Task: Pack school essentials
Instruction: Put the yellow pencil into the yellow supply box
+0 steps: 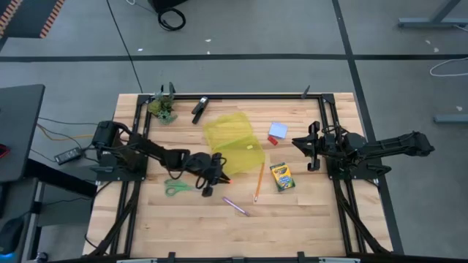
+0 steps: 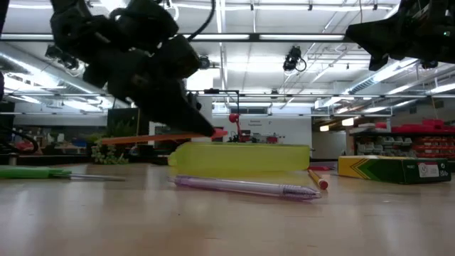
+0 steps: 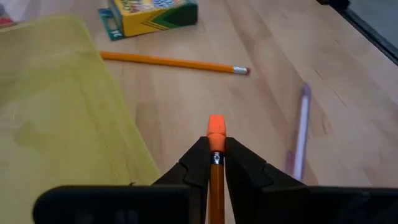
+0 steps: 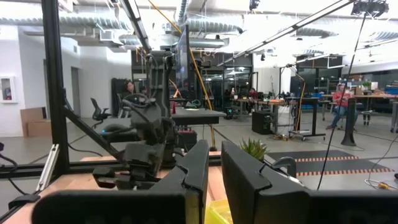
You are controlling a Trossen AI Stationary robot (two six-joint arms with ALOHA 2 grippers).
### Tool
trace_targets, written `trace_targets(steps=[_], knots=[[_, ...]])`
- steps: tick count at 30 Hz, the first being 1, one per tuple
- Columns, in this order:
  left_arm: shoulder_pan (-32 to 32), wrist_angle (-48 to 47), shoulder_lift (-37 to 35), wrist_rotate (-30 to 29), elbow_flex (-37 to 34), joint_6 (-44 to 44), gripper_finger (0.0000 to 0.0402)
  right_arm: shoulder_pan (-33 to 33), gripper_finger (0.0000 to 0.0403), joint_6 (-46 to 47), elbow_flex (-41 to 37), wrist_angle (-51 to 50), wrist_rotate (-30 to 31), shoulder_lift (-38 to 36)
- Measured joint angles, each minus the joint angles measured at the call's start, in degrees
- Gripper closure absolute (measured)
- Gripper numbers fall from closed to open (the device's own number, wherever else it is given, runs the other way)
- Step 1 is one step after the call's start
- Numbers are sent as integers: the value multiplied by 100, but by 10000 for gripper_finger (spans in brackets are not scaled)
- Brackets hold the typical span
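My left gripper (image 1: 217,172) hovers just past the near edge of the yellow pouch (image 1: 232,140), shut on an orange pencil (image 2: 160,138). A second orange pencil (image 1: 259,183), the green-yellow crayon box (image 1: 281,176) and the purple pen (image 1: 235,206) lie flat on the table nearby. The green-handled scissors (image 1: 175,188) lie under the left arm. The pale blue notepad (image 1: 278,129) and the tiny red eraser (image 1: 272,139) lie beside the pouch's right edge. My right gripper (image 1: 310,146) waits above the table's right side, open by a narrow gap (image 4: 214,171), touching nothing. My left gripper pinches the orange pencil between its two fingers (image 3: 198,163) just behind the eraser end (image 3: 216,127), which sticks out ahead of the fingertips. The pencil lies along the fingers. In the low view it sits about level, lifted clear of the table.
A black clip (image 1: 199,108) and a small green plant clump (image 1: 164,108) sit near the table's far edge. A black frame (image 1: 322,117) runs along the far, left and right sides. Bare wood lies toward the near edge.
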Motion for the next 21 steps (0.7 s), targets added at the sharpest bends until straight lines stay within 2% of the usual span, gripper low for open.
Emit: trace_targets(steps=[7,21], knots=[[211,-915,1,2,702,-91,360,0,351,0,0,-1,0,0],[897,-1055,134,-197,1487,-84,358,0,351,-1,-1,-1,0,2]])
